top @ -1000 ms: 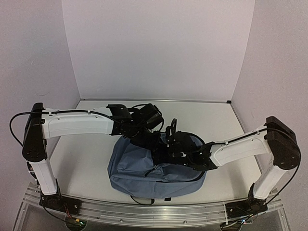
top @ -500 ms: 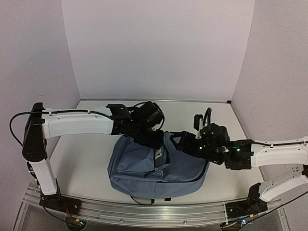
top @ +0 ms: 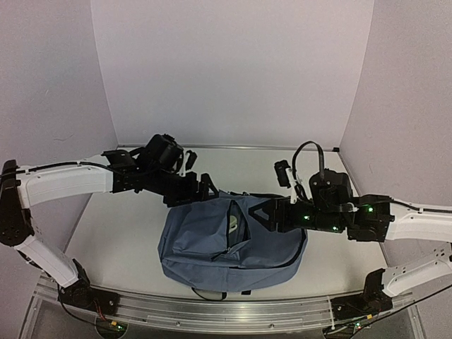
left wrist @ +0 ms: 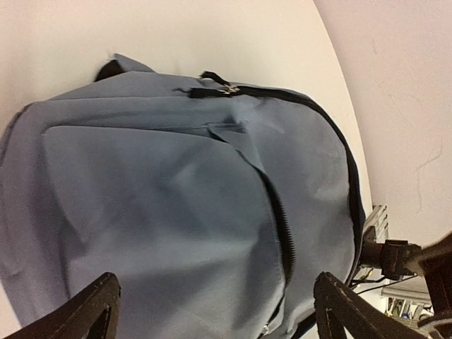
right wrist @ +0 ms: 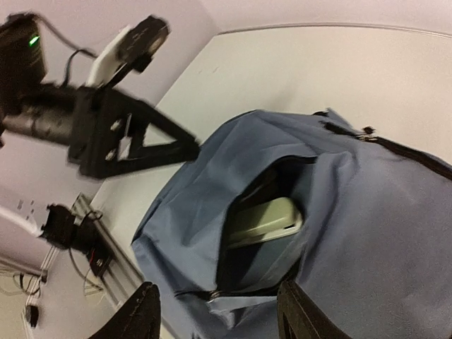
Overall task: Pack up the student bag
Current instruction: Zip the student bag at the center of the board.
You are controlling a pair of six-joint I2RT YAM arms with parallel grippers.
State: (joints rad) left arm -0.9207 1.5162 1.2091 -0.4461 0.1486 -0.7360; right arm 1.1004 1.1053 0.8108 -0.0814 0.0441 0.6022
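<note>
The student bag (top: 212, 251) lies flat mid-table, a dusty-blue backpack (left wrist: 162, 191) with its front zip pocket gaping. Inside the opening (right wrist: 254, 233) a pale green flat case (right wrist: 267, 217) shows, also visible from above (top: 233, 224). My left gripper (top: 205, 191) hovers over the bag's upper left corner, jaws wide open and empty (left wrist: 215, 318). My right gripper (top: 263, 212) hangs above the bag's upper right part, jaws apart, nothing between them (right wrist: 222, 318). The left gripper (right wrist: 159, 145) also appears in the right wrist view, off the bag.
The white table (top: 120, 233) is walled at the back and both sides. An aluminium rail (top: 212, 307) runs along the near edge. A black strap end (top: 244, 292) pokes out under the bag's near side.
The left gripper opened, let go of the bag's pocket edge and drew back to the left. The right arm pulled out of the pocket and swung right, above the bag.
</note>
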